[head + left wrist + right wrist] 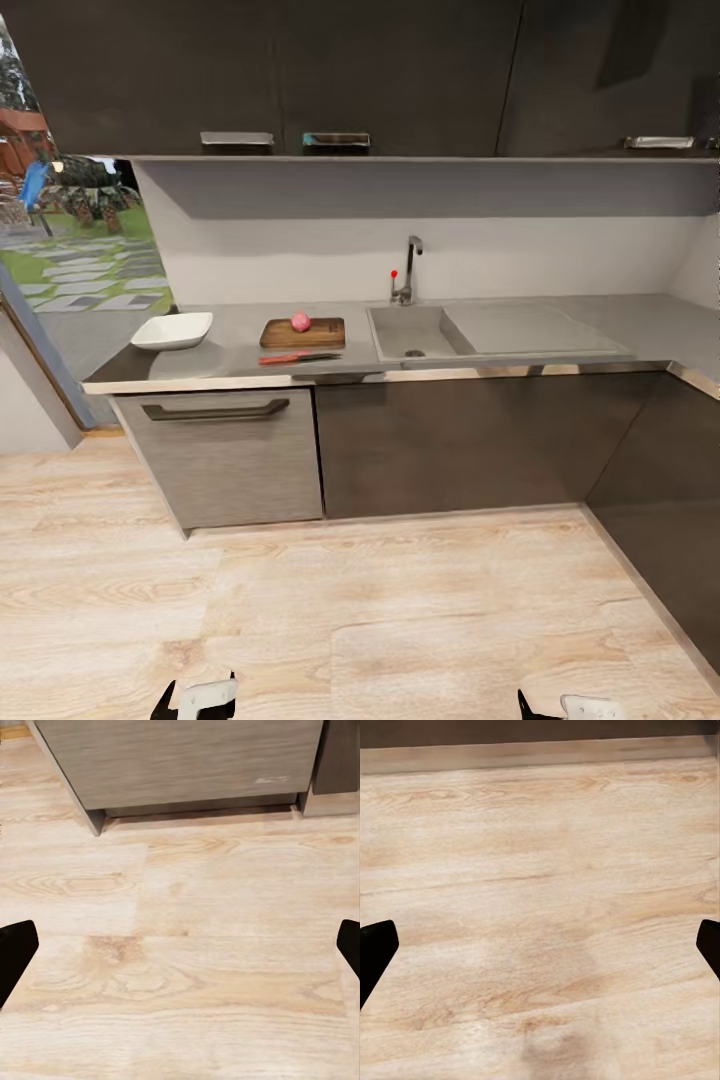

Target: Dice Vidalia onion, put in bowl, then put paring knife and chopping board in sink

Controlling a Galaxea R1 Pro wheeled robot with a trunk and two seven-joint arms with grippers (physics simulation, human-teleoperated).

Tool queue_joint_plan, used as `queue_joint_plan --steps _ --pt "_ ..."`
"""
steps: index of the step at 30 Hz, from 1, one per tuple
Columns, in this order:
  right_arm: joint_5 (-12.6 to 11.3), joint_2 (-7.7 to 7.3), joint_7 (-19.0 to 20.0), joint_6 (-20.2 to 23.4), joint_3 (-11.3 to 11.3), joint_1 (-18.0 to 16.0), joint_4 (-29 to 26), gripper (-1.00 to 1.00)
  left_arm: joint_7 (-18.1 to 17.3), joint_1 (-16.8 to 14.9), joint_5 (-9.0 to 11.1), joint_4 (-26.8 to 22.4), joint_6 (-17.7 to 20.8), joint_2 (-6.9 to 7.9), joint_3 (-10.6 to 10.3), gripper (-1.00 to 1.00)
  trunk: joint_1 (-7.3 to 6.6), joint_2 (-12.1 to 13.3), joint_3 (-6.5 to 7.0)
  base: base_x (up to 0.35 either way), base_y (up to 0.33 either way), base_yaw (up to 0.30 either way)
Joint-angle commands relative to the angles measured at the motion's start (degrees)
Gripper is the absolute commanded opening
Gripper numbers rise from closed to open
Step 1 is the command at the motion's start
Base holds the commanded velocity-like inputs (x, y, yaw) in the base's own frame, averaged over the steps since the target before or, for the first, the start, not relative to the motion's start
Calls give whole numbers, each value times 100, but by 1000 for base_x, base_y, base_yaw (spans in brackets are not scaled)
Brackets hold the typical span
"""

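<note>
Already the Vidalia onion (300, 321) sits on the chopping board (303, 333), a small pinkish-red ball, whole and uncut, near the board's middle; the sink (415, 335) to its side looks empty apart from its dark drain. So the step in hand, as I judge it, is to roll up to the bench (235, 352) and take the paring knife (298, 357), which lies just in front of the board, red handle toward the bowl (172, 330) and dark blade toward the sink. The robot stands well back on the wooden floor (360, 600), so it should close in squarely on the board, stop near enough that both arms reach without stretching, and come down on the handle rather than the blade. The round onion may roll, so steadying it before the cut seems wise. The left hand (180, 945) and the right hand (540, 945) hang low over the floor, each with its dark fingertips (15, 952) spread wide and nothing between them. The white square bowl stands well apart from the board, near the bench's end.
</note>
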Motion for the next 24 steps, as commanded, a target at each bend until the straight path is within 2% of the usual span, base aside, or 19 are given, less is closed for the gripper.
queue_joint_plan --steps 1,11,24 --pt "-28 2 16 -19 -3 -3 4 100 -1 -9 58 22 -32 -4 -50 100 -23 39 23 0 0 0" --pt "-22 5 14 -19 -2 -3 4 100 0 -9 58 22 -32 -4 -50 100 -242 440 291 0 0 0" --pt "-23 6 14 -19 -2 -3 4 100 -2 -9 58 22 -32 -4 -50 100 -242 440 408 0 0 0"
